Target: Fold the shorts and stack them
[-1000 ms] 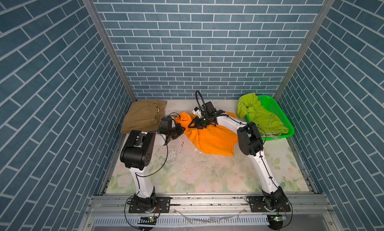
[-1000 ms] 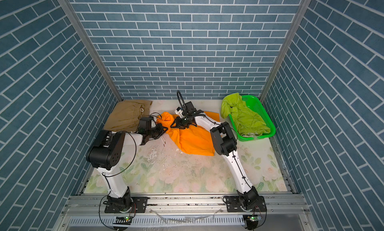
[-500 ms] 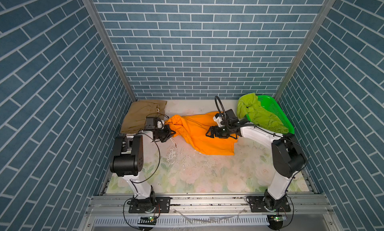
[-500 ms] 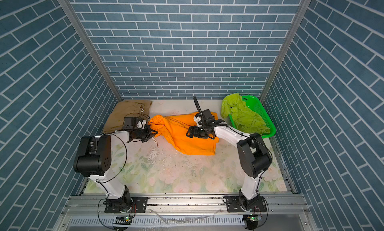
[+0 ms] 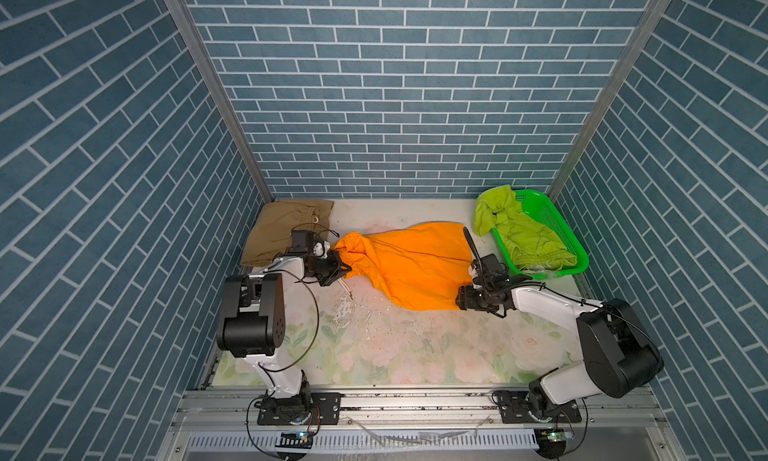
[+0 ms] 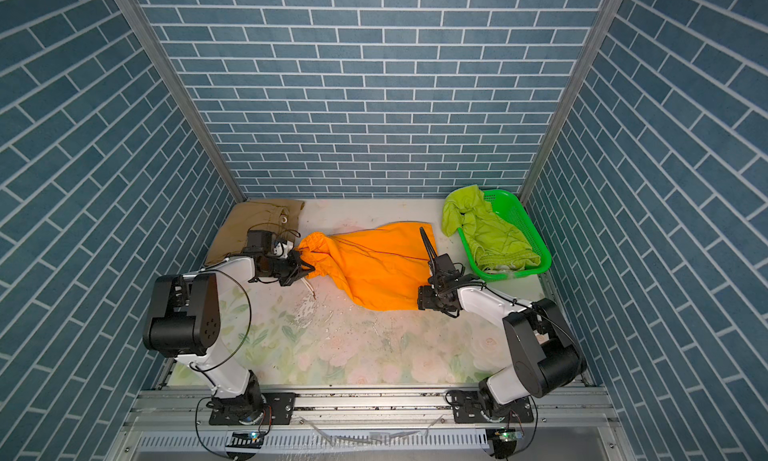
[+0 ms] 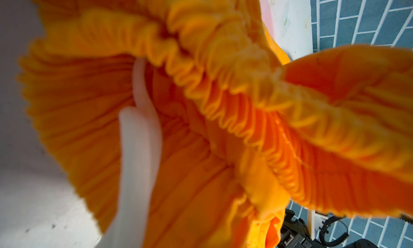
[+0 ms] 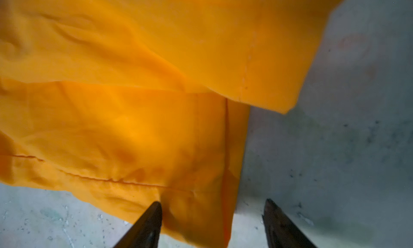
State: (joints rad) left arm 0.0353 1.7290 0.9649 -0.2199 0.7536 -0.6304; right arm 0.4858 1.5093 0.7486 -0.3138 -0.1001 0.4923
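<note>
The orange shorts (image 5: 411,268) (image 6: 374,268) lie spread across the middle of the table, gathered waistband to the left. My left gripper (image 5: 343,268) (image 6: 307,268) is shut on that waistband (image 7: 223,79); its fingers are hidden by cloth in the left wrist view. My right gripper (image 5: 457,303) (image 6: 419,303) stands open at the near right leg corner, and the hem corner (image 8: 190,168) lies between its fingers (image 8: 154,215). The tan shorts (image 5: 286,226) (image 6: 253,226) lie folded at the back left. The lime green shorts (image 5: 519,230) (image 6: 486,230) lie crumpled in the basket, one end over its rim.
A green perforated basket (image 5: 555,220) (image 6: 521,218) stands at the back right by the wall. A white drawstring (image 7: 140,146) hangs from the orange waistband. Brick-patterned walls close in three sides. The floral tabletop (image 5: 415,346) runs to the front rail.
My right gripper let go near the waistband, swung right and toward the front, and now stands at the leg corner. The left gripper pulled the waistband left, and the orange shorts stretched out flatter.
</note>
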